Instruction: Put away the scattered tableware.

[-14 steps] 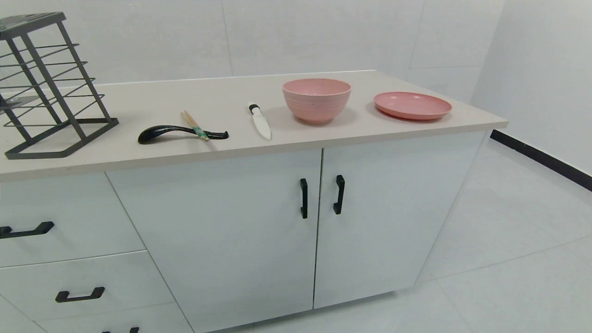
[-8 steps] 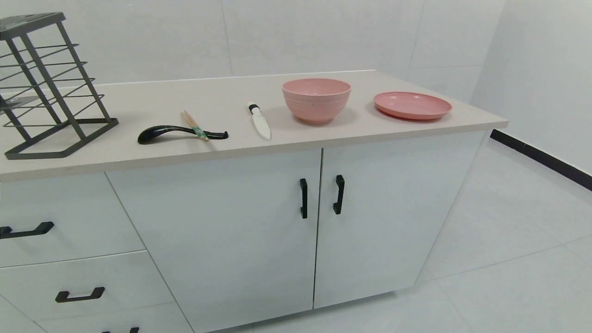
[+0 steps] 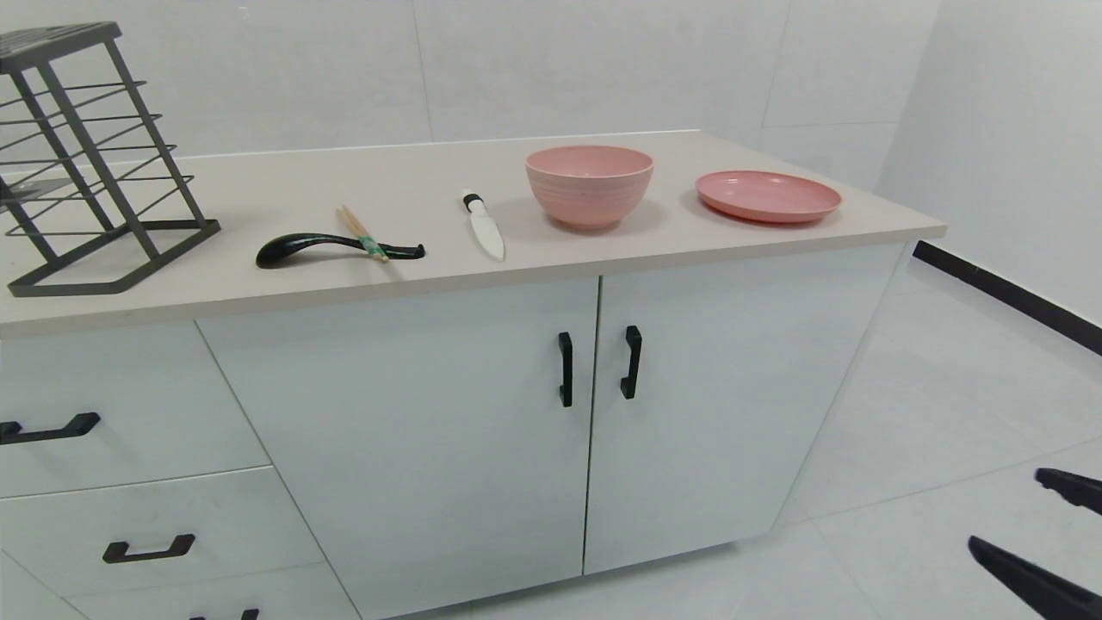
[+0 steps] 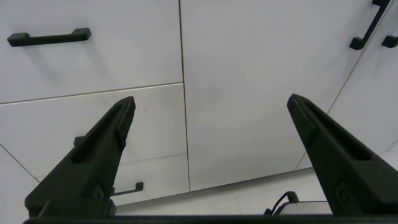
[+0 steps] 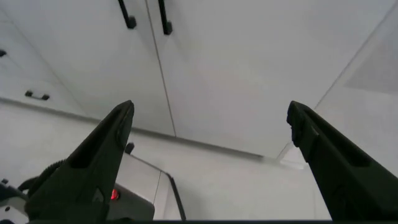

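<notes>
Tableware, all on the countertop:
- Pink bowl: ribbed and deep. I judge it light, stiff plastic and would pinch the rim.
- Pink plate, right of the bowl: shallow, probably slippery. Take it by the raised edge.
- White knife, just left of the bowl: thin.
- Chopsticks crossing the black spoon, farther left of the bowl: may roll.

Left gripper and right gripper: jaws spread wide, empty, well below the bowl.
</notes>
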